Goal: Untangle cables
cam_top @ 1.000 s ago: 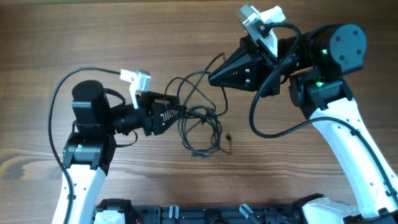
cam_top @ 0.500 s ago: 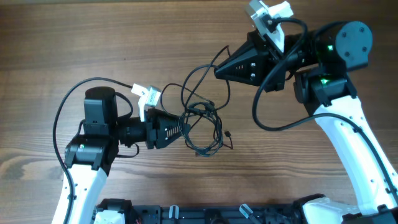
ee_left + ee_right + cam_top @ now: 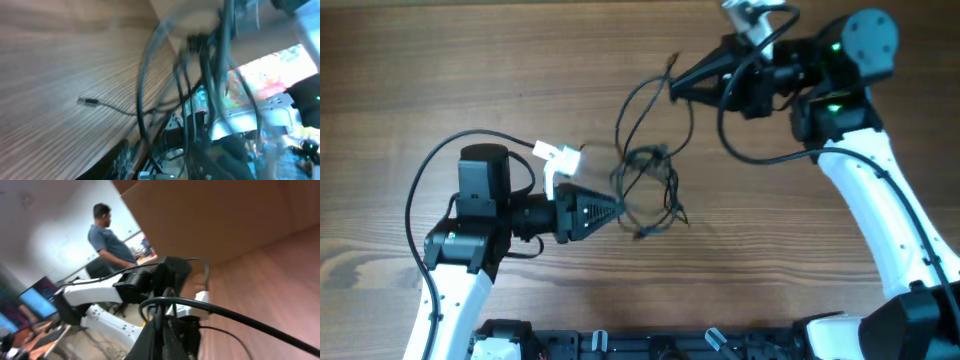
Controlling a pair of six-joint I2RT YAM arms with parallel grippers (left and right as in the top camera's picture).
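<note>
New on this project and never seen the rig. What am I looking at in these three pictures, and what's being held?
Two robot arms work at a wooden table, each ending in a two-finger gripper. The wide picture comes from a fixed camera above the table. The other two come from small cameras on the wrists, so they look tilted and blurry. Above the table hangs a tangle of thin black cables. The left gripper is partly open at one side of the tangle. The right gripper looks shut on a strand leading away from it. In the left wrist view a loose plug end hangs above the wood. The man in the right wrist view is only background.
</note>
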